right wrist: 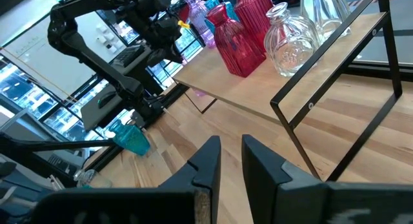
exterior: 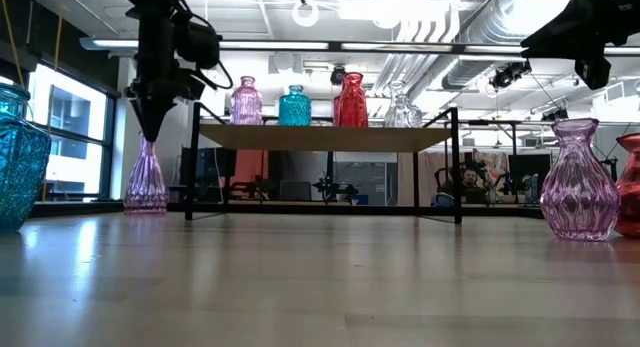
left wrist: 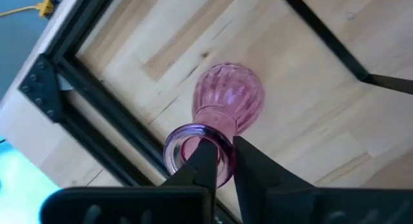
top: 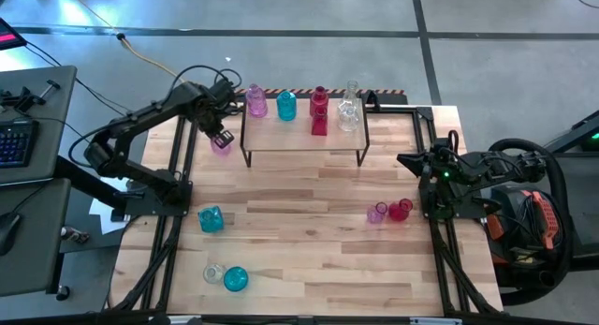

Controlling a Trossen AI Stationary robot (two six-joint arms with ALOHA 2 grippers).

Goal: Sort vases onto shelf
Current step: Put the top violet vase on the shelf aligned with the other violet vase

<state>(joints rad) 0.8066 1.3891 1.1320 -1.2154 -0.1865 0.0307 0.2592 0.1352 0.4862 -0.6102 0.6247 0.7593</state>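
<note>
Black keyboard (top: 13,142) on side desk, yellow cable (top: 150,58) on floor

Left gripper (exterior: 150,127): dark, points straight down onto the neck of a ribbed pink glass vase (exterior: 146,182) standing on the table beside the shelf.
Shelf (exterior: 325,137): light wood top, black wire legs.
On shelf: pink glass bottle (exterior: 246,101), teal glass bottle (exterior: 294,106), red glass bottle (exterior: 350,101), clear glass vase (exterior: 402,108).
Near right: bulbous pink ribbed vase (exterior: 579,182).
Near left edge: teal glass vase (exterior: 18,152).

vases (top: 318,110): several upright on shelf (top: 304,138) | others on table
</note>
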